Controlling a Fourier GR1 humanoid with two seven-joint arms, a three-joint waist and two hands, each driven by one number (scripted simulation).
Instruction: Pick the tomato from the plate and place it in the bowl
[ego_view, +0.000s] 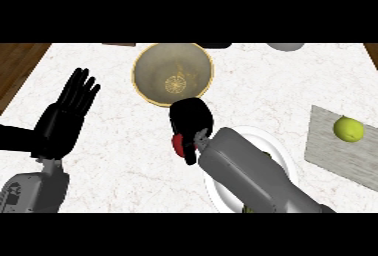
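Right hand (191, 120) is curled around the red tomato (178, 145), lifted off the white plate (284, 155) mid-frame. The bowl (173, 74), tan, round and dull inside, sits just above the hand in frame. Left hand (65, 117) rests open at left over the marbled counter (125, 160).

- Counter (133, 165): white marble-look stone, faint veining, smooth.
- Bowl (148, 60): dull tan interior, glossy yellow rim.
- Plate (277, 147): smooth white, ceramic-like.
- Slab (332, 155): grey stone-look, matt.
- Lemon (348, 128): slightly shiny skin.
- Hands (63, 120): matt black; forearms (251, 175) smooth grey.
- Floor (18, 62): brown wood.
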